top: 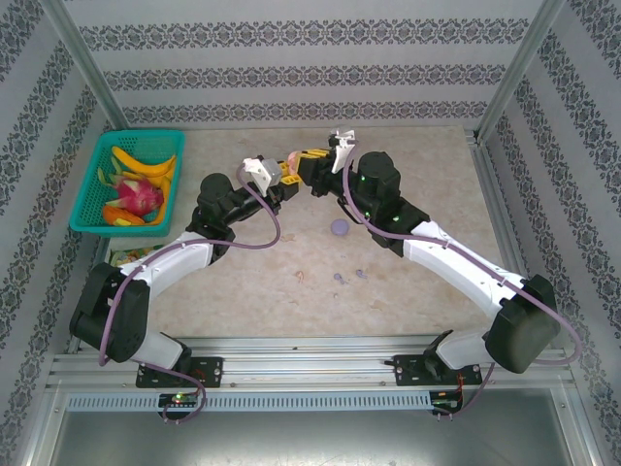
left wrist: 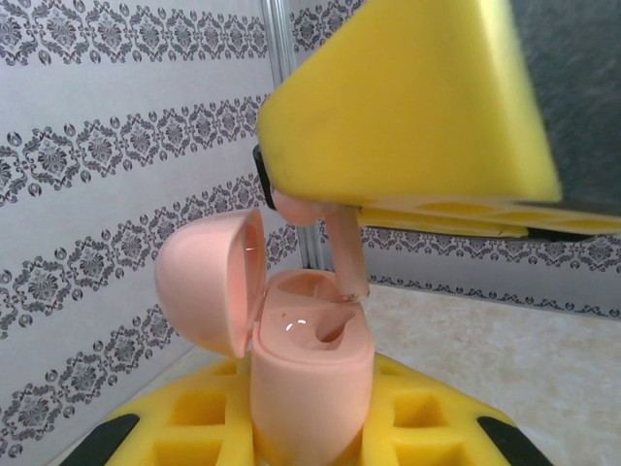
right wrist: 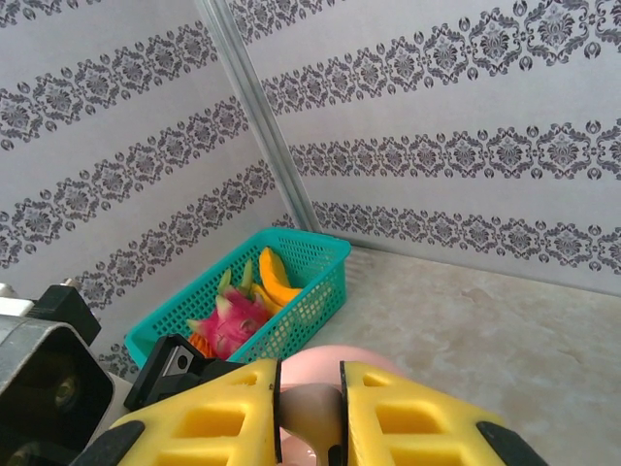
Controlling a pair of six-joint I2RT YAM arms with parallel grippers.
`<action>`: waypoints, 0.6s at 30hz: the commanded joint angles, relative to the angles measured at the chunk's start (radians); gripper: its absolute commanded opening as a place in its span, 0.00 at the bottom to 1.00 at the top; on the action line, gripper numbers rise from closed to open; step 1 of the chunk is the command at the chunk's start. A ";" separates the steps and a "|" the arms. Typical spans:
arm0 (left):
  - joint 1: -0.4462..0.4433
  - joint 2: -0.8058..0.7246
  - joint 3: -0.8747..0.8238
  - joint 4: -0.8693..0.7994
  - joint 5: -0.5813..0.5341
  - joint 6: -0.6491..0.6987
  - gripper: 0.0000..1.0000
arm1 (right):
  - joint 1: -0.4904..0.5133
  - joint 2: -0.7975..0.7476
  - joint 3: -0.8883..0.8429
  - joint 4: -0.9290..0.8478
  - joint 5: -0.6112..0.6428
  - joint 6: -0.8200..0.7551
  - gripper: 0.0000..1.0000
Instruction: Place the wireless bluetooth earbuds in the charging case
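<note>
My left gripper [left wrist: 312,432] is shut on the pale pink charging case [left wrist: 312,383], held upright above the table with its lid [left wrist: 209,282] swung open to the left. My right gripper [right wrist: 310,427] is shut on a pale pink earbud [right wrist: 309,403]. In the left wrist view the earbud [left wrist: 342,248] hangs stem-down from the right gripper's yellow fingers [left wrist: 408,107], its tip at the rim of the case's right-hand slot. From above, both grippers [top: 287,176] [top: 312,157] meet at the case [top: 293,155] at the back centre. Loose purple earbuds [top: 340,279] [top: 360,273] and a pale pink one [top: 301,276] lie on the table.
A teal basket [top: 95,184] of toy fruit stands at the back left, its mesh wall [right wrist: 301,291] well to the left of the grippers. A round purple disc [top: 340,227] lies on the table under the right arm. Patterned walls and metal posts enclose the table.
</note>
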 commanded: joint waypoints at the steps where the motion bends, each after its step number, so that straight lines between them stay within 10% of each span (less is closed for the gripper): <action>1: -0.015 -0.023 0.039 0.017 0.030 -0.020 0.00 | -0.010 0.016 -0.007 0.043 -0.024 0.016 0.21; 18: -0.018 -0.020 0.047 0.016 0.028 -0.020 0.00 | -0.011 0.032 -0.010 0.029 -0.056 0.009 0.21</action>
